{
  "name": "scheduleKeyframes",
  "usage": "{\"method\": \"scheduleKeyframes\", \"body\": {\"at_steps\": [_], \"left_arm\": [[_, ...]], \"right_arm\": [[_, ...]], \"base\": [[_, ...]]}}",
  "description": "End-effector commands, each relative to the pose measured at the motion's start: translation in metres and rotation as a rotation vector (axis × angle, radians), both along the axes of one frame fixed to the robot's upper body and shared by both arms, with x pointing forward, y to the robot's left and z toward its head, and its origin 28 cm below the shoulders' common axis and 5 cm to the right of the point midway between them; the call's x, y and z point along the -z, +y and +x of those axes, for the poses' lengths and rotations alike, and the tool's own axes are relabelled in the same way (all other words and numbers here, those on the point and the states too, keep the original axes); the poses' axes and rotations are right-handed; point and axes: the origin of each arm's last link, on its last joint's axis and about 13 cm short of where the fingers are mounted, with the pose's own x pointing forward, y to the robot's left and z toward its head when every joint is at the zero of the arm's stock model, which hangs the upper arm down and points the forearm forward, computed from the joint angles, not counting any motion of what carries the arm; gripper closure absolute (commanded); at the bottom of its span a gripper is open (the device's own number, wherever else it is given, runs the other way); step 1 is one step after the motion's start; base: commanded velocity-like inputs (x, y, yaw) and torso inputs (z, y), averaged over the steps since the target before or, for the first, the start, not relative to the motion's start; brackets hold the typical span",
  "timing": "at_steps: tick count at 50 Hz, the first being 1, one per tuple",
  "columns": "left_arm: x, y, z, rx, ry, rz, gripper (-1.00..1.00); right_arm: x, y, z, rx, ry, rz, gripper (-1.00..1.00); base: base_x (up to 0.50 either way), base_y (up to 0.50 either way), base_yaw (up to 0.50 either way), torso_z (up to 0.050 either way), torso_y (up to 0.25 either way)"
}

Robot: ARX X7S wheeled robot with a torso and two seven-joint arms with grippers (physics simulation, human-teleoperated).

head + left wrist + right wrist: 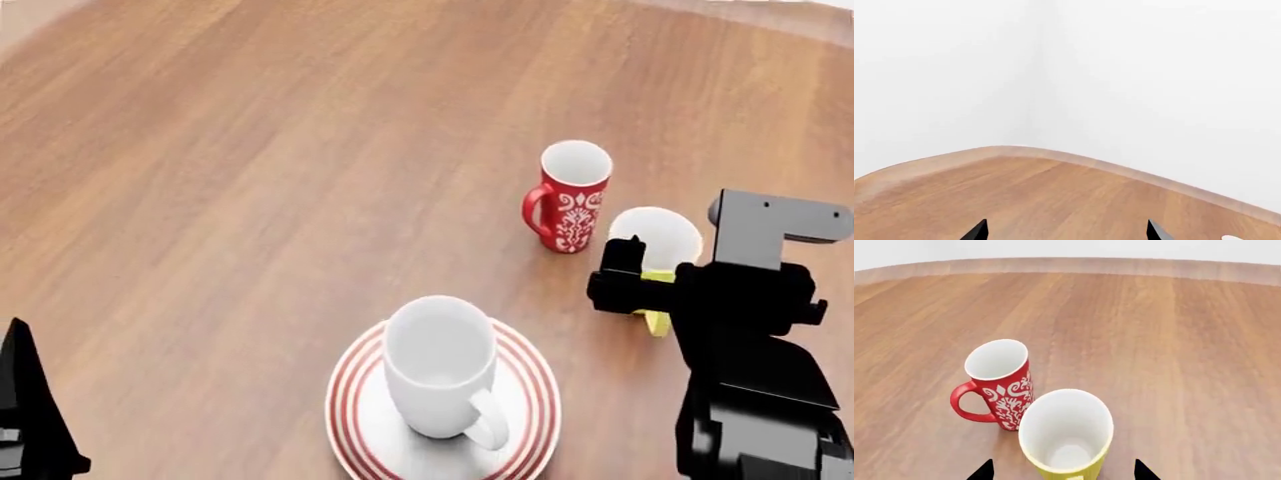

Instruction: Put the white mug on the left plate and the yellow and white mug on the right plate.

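Right claw hovers just short of the yellow and white mug, its two tips showing either side of the mug's body in the wrist view, spread wide enough to straddle it. The tips do not yet press the wall; the mug stands upright on the bench, so I judge the grip is still to come.

Going by size from there: the bench spreads out all round the claw, bare wood ahead of it. The left plate lies nearer the robot than the claw and off toward the left arm, with the white mug already standing upright in its middle, handle turned toward the robot, so that half of the job looks done. The right plate is in none of the views, so it cannot be placed.

Just beyond the claw's mug, almost touching it, stands a red mug; lifting straight up would probably avoid knocking it.

Left claw is spread open, holding nothing, parked over empty bench near its rounded edge.
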Motion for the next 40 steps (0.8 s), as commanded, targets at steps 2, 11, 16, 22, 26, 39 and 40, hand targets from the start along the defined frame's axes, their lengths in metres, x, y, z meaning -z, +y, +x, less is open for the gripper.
{"method": "scheduleKeyframes", "body": {"at_steps": [2,11,16,22,26,39,40], "left_arm": [[0.0,0.001,-0.001,0.007,-0.006,-0.002,-1.0],[-0.001,0.002,0.0,-0.005,-0.005,-0.019,-1.0],[0.0,0.001,0.001,-0.004,-0.008,-0.008,-1.0],[0.0,0.0,-0.001,0.013,-0.014,-0.001,-1.0],[0.0,0.001,0.002,-0.018,0.015,-0.028,-1.0],[0.0,0.001,0.001,-0.007,0.014,-0.036,-1.0],[0.0,0.0,0.001,-0.005,0.013,-0.035,-1.0]], "right_arm": [[-0.004,0.0,0.002,-0.002,0.004,-0.012,-1.0],[-0.004,0.0,0.002,0.004,0.003,-0.023,-1.0],[-0.005,-0.001,0.002,0.01,-0.007,-0.026,-1.0],[-0.01,0.0,0.005,0.004,-0.017,-0.039,-1.0],[-0.012,0.0,0.005,-0.001,-0.02,-0.064,-1.0],[-0.019,-0.001,0.002,0.006,-0.087,-0.095,-1.0],[-0.018,-0.001,0.002,0.005,-0.085,-0.096,-1.0]], "base": [[0.0,0.0,0.0,0.001,-0.25],[0.0,0.0,0.0,0.003,-0.102],[0.0,0.0,0.0,0.0,0.0],[0.0,0.0,0.0,0.0,-0.185],[0.0,0.0,0.0,0.0,-0.188],[0.0,0.0,0.0,0.0,0.0],[0.0,0.0,0.0,0.0,0.0]]}}
